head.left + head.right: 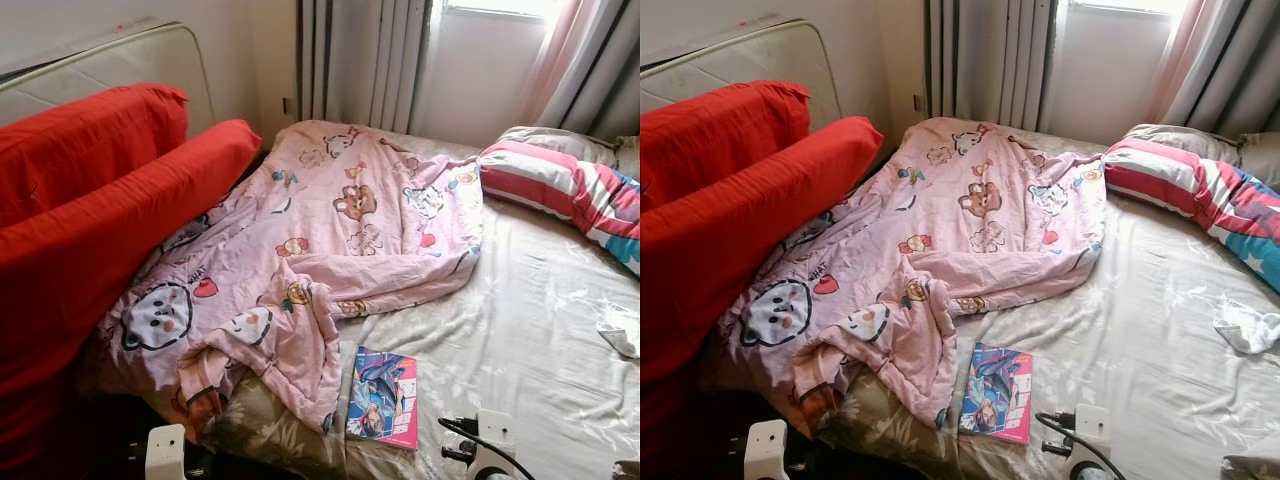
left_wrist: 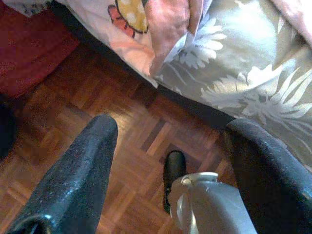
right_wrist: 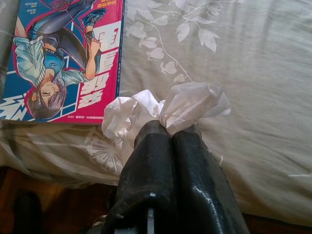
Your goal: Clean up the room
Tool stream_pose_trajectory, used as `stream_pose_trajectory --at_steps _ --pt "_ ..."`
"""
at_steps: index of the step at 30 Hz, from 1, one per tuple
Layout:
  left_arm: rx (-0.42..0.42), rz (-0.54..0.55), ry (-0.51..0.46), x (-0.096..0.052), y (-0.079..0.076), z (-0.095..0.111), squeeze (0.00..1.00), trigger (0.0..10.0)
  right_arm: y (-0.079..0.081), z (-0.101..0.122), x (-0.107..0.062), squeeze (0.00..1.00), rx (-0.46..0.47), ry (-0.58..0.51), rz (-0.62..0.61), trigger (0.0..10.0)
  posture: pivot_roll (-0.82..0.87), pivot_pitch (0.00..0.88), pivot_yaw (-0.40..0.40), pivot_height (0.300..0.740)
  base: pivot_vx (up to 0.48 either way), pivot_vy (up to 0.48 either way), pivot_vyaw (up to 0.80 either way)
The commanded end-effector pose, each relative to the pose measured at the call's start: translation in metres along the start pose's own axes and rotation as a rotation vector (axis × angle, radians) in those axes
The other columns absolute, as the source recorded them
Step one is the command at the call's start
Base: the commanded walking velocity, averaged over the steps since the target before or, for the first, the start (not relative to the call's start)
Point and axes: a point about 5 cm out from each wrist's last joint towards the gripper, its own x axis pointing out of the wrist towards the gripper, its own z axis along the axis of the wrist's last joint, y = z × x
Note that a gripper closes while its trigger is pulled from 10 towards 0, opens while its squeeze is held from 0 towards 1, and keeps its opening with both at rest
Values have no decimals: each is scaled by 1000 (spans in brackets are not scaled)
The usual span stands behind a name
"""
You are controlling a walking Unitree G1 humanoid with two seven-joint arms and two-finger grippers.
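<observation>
Crumpled tissue [image 3: 161, 109] was pinched between the closed fingers of the right gripper [image 3: 168, 129], just beside the comic book [image 3: 68, 58] at the bed's edge; the left gripper [image 2: 170, 141] hung spread wide. The pinch should be kept firm until a bin is reached.

My left gripper [image 2: 168, 146] hangs with its two black fingers [image 2: 78, 180] spread wide over the parquet floor [image 2: 63, 117]. Between them I see a silver part of my body and a dark foot [image 2: 174, 168]. Beyond, the pink quilt [image 2: 161, 29] droops over the leaf-patterned bedsheet [image 2: 253, 63].
</observation>
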Motion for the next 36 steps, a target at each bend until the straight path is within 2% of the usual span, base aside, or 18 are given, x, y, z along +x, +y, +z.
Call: stream_pose_trajectory --at_steps 1,19,23,25,27,33,36 --pt "7 11 40 -2 8 -8 0 10000 0 -6 -1 0 2 29 1 10000 66 0 -34 740 0 0 0" --pt "-16 15 38 -2 11 -5 0 10000 -1 -6 -1 0 4 38 -2 10000 64 0 -39 740 0 0 0" --pt "-20 13 25 0 11 0 0 10000 -4 -7 -1 0 -3 43 2 10000 63 0 -41 740 0 0 0" --pt "-19 9 18 2 8 5 0 10000 -7 -8 -2 0 -3 46 -1 10000 62 0 -41 740 0 0 0" --pt "-18 -2 10 4 -2 10 0 10000 -13 -9 -3 0 -2 50 -7 10000 62 0 -40 740 -133 0 0" --pt "-15 -21 2 7 -20 16 0 10000 -19 -13 -4 0 -3 58 -11 10000 65 0 -40 740 -269 0 0" --pt "-14 -24 3 7 -22 16 0 10000 -21 -14 -5 0 -2 60 -12 10000 64 0 -39 740 -270 0 0"
